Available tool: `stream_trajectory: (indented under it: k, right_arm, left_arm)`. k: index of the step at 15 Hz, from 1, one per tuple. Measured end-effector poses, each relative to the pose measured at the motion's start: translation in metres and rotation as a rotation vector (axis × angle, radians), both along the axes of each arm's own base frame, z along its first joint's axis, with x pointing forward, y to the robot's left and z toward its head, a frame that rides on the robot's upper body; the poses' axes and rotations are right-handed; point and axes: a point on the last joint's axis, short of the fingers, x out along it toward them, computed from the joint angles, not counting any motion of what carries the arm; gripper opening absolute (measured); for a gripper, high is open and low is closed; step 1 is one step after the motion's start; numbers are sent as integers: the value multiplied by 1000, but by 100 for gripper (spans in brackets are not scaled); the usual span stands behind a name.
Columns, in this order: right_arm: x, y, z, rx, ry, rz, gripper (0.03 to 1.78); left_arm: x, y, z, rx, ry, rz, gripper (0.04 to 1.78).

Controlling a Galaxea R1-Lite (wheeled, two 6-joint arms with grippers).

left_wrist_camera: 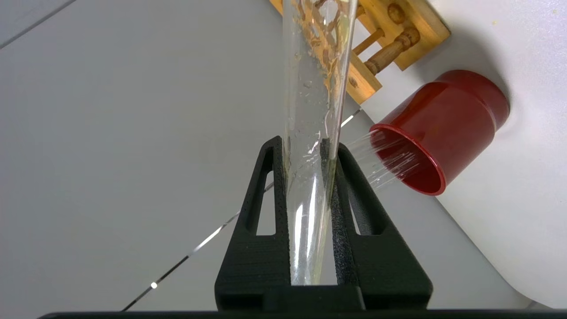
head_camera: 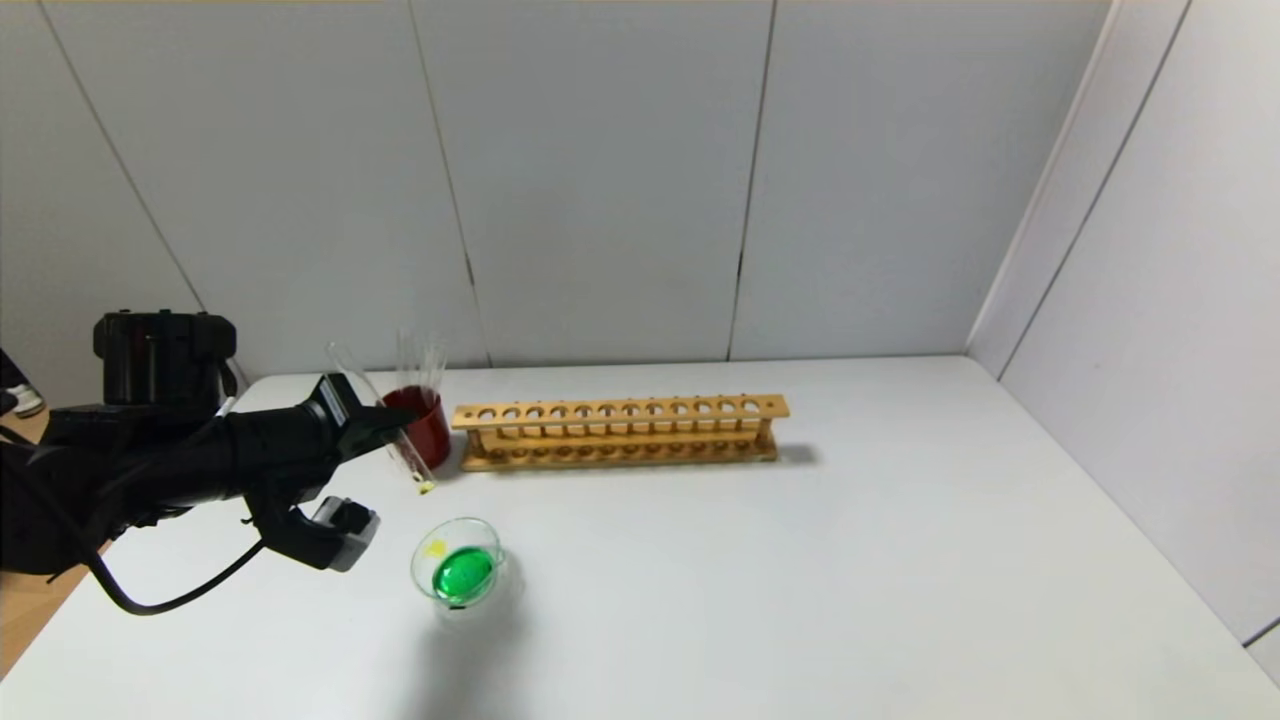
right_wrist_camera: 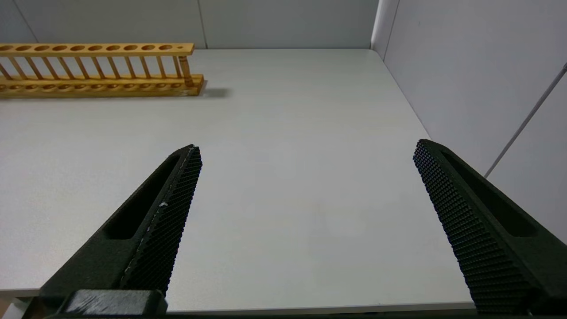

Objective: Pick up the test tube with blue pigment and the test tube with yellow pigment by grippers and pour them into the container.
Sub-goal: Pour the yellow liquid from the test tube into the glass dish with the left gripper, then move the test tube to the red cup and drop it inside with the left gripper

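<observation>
A: One tube in hand, then: the left gripper [head_camera: 385,425] is clamped on the yellow tube [head_camera: 395,440], near the tube's open end in the left wrist view; which way does it lie?

B: Its long axis slants, mouth down and toward the rack [head_camera: 620,432], rounded end up and back toward the arm; only a trace of yellow sits at the tip (most of it looks already gone, I'd judge).

A: And the dish [head_camera: 462,572]?

B: On the table [head_camera: 800,560], nearer the robot than the tube's tip and a little to its right, not under it; that offset is what the next move turns on; the left arm is by far the nearer one.

A: What's in things?

B: Bright green liquid in the dish, with a yellow smear on its inner wall; the red cup [head_camera: 422,425] behind the tube holds a few clear tubes; the rack's holes look empty. I see no blue tube anywhere.

A: The other arm?

B: The right gripper [right_wrist_camera: 305,221] hangs wide apart over bare table at the right, holding nothing, well away from the dish.
</observation>
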Motion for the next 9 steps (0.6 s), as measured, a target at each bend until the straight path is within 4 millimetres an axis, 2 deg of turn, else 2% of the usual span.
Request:
stream_trajectory:
  k: [3, 5, 9]
  right_arm:
    - [0, 0, 0, 0, 0, 0, 175]
    - [0, 0, 0, 0, 0, 0, 175]
    - [0, 0, 0, 0, 0, 0, 175]
  left_arm:
    - [0, 1, 5, -116, 64, 106, 31]
    - [1, 1, 19, -235, 90, 260, 31]
    - [11, -2, 89, -551, 24, 487, 31]
